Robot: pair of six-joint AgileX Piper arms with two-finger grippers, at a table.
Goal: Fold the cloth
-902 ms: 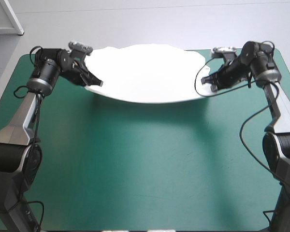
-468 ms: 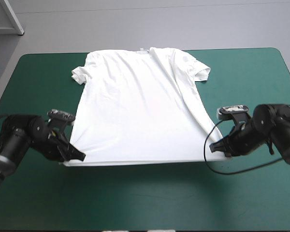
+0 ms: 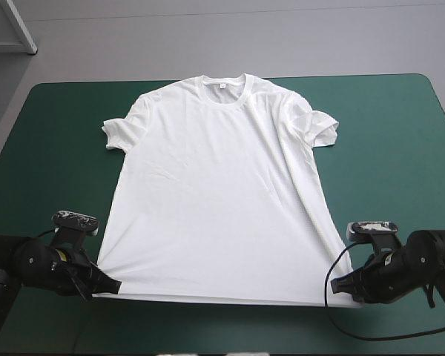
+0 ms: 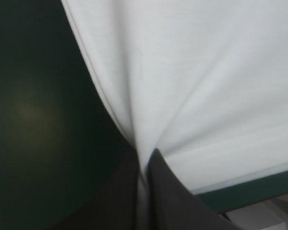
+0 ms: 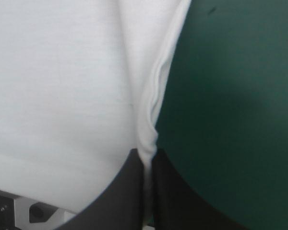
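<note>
At the left gripper (image 3: 111, 285): black fingers (image 4: 173, 201) pinched all but together on the T-shirt (image 3: 215, 193), with a thin white fold of cloth pressed between them. Grip point at the hem corner, 7 o'clock of the garment. Positioned low over the teal-green cover (image 3: 400, 148), close to the table's near edge.

At the right gripper (image 3: 343, 286): same state, nearly closed, with a bunched ridge of the side edge caught between the tips. Grip point at the opposite hem corner, 5 o'clock of the garment. Likewise low and close to the near edge.

Between the two grip points: hem (image 3: 222, 299) drawn in a nearly straight line from 7 to 5 o'clock.

Outward from the hem: T-shirt spread flat on the cover, white, short-sleeved. Collar (image 3: 224, 83) at 12 o'clock, toward the far edge. One sleeve (image 3: 122, 130) at 10 o'clock, lying fairly smooth. Other sleeve at 2 o'clock, rumpled into several folds. Long crease from the 1 o'clock shoulder down toward the 5 o'clock corner. Shallow wrinkles fanning out from the 7 o'clock corner.
</note>
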